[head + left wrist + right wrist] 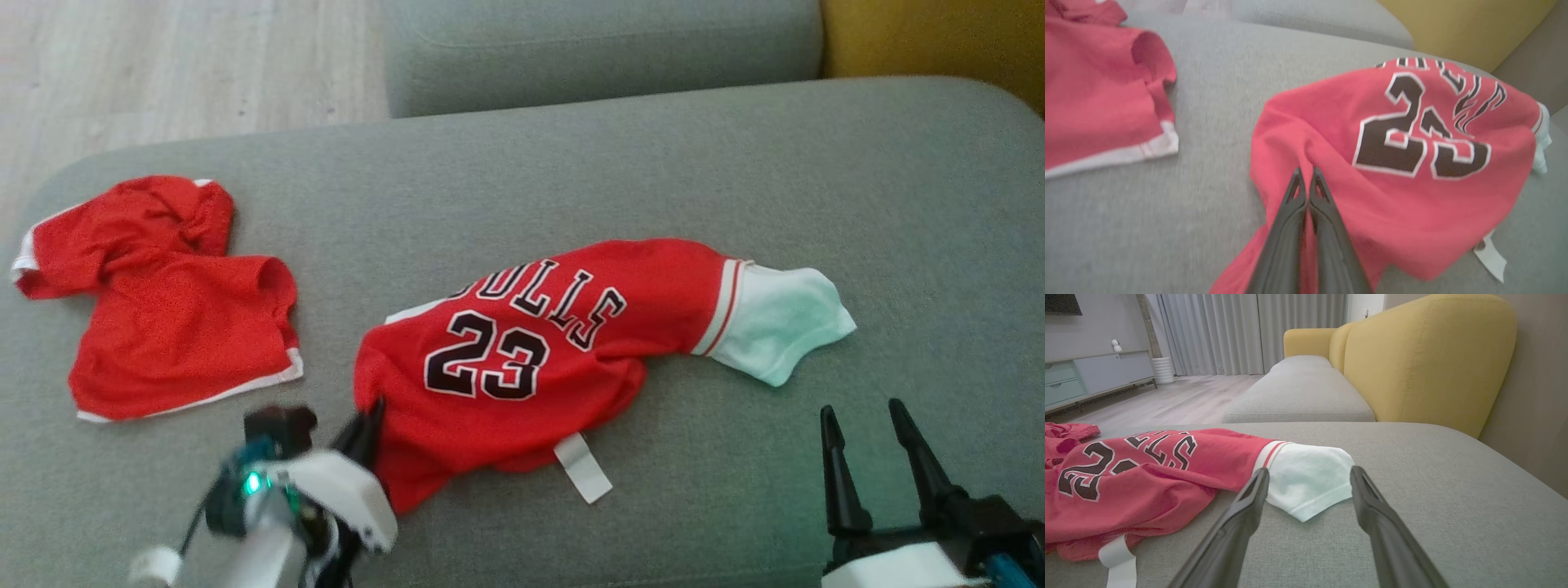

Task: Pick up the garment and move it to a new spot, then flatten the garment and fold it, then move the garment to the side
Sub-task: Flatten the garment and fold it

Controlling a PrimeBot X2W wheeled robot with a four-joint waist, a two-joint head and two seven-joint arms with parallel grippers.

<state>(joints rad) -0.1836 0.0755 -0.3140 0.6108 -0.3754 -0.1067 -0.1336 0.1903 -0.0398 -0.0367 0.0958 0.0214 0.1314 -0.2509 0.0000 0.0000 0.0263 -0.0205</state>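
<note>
Pickup is the step in hand. The left gripper [371, 416] has its fingers [1290, 212] pressed together on a pinch of red cloth at the near-left corner of the jersey [522, 367], and the left wrist view shows the fabric ridging up at the tips. The jersey is not yet lifted. It lies crumpled around the middle of the grey sofa cushion [653, 163], somewhat toward the near edge, with its white sleeve [784, 322] pointing toward the right edge. The right gripper [864, 412] hovers above the cushion's near-right part with its fingers spread wide and nothing between them. In the right wrist view they frame the sleeve from short of it, without touching.

The next move probably calls for a lift with the left arm, high enough to clear the cushion, and then a carry to a bare patch. A one-corner grip will let the cloth hang and drag, so the right gripper could take the sleeve end to share the load. A second red garment [163, 310] lies bunched near the left edge, well apart, and should stay out of the path.

Black, white-edged print on the jersey reads "23". Above it is a team word ending "ULLS", with its first letter folded under. A white tag [584, 467] sticks out at the jersey's near hem, and no writing on it can be read.
</note>
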